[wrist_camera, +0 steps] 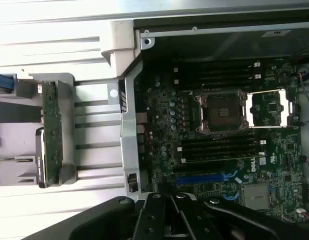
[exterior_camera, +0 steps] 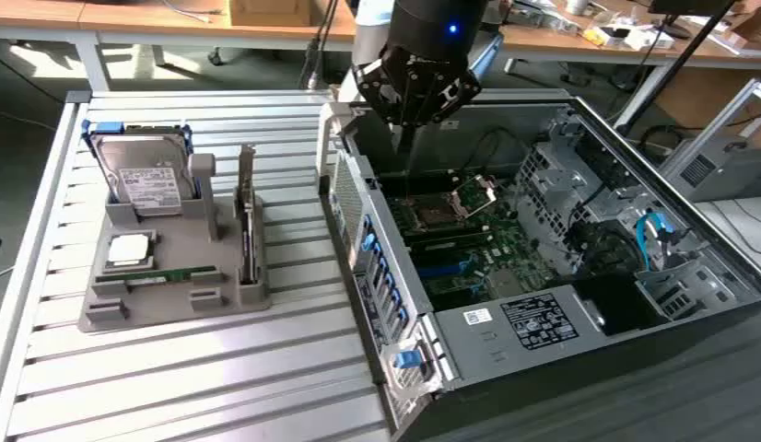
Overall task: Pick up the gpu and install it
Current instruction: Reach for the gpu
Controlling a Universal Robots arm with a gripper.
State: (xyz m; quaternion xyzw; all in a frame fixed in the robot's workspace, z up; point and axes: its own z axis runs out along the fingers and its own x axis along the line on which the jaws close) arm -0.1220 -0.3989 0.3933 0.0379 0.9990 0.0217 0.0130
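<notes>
The gpu [exterior_camera: 247,226] stands on its edge in a slot of the grey holder [exterior_camera: 171,295] on the slatted table, its silvery bracket pointing up. In the wrist view the gpu [wrist_camera: 52,135] appears edge-on as a thin green card. My gripper [exterior_camera: 405,138] hangs over the open computer case [exterior_camera: 479,322], above the motherboard's far end and well to the exterior view's right of the gpu. The gripper [wrist_camera: 173,202] is shut with nothing between its fingers. Below it lie the CPU socket [wrist_camera: 222,112] and a blue expansion slot [wrist_camera: 204,177].
The holder also carries a hard drive [exterior_camera: 141,175], a CPU chip [exterior_camera: 129,249] and a green memory stick [exterior_camera: 159,274]. The case's side wall [exterior_camera: 362,239] rises between holder and motherboard. Drive cages and cables [exterior_camera: 626,230] fill the case's right side in the exterior view.
</notes>
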